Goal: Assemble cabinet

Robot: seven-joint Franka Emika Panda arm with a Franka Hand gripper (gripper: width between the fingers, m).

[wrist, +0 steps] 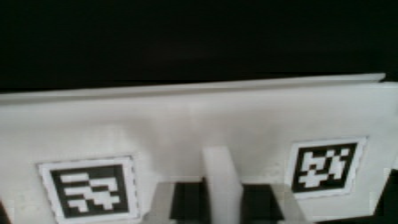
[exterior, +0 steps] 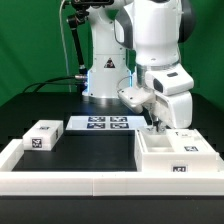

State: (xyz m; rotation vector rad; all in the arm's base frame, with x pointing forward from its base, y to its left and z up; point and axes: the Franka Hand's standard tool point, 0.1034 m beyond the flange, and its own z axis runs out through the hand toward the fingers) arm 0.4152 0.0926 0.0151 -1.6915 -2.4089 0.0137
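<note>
The cabinet box (exterior: 172, 153), the largest white box with square tags, stands at the exterior view's right inside the border rail. My gripper (exterior: 155, 124) is down on its rear left edge. In the wrist view the box (wrist: 196, 120) fills the lower part of the picture with two tags (wrist: 89, 187) on it. My gripper (wrist: 217, 192) has its two dark fingers (wrist: 185, 200) close on either side of a thin upright white wall of the box, so it looks shut on that wall. A smaller white tagged block (exterior: 42, 135) lies at the exterior view's left, apart from the gripper.
The marker board (exterior: 105, 123) lies flat in the middle, in front of the robot's base (exterior: 105, 75). A low white border rail (exterior: 90, 181) runs along the front and up the left side. Black table surface (exterior: 95, 150) lies between the block and the box.
</note>
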